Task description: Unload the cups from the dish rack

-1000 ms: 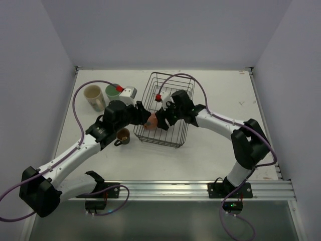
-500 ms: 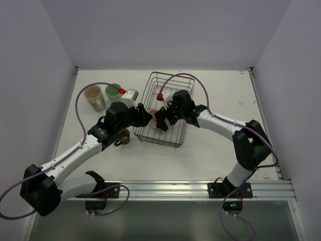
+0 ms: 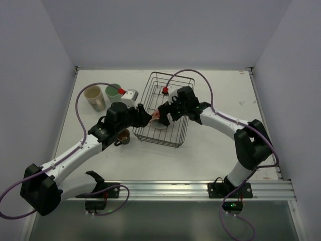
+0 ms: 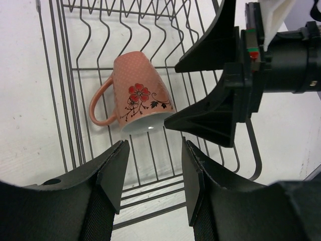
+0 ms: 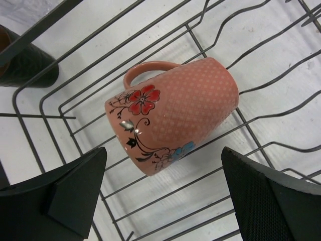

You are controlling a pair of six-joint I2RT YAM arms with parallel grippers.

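The salmon-pink mug point(image 3: 157, 117) lies on its side on the grid of the wire dish rack point(image 3: 173, 75), near its left side. In the left wrist view the mug point(image 4: 138, 93) has its handle to the left and its mouth toward me. My left gripper point(image 4: 153, 186) is open and empty, just short of the mug at the rack's near edge. My right gripper point(image 5: 165, 201) is open and empty, its fingers on either side of the mug point(image 5: 175, 113) and above it. A clear glass shows in part at the top left of the right wrist view.
A cream tumbler point(image 3: 94, 97) and a mint-green tumbler point(image 3: 113, 92) stand on the table at the far left. The small black mug point(image 3: 123, 135) stands just left of the rack, under my left arm; it also shows in the right wrist view point(image 5: 25, 60).
My right gripper has moved only slightly over the rack. The pink mug, earlier between the two grippers at the rack's left edge, now lies on the grid.
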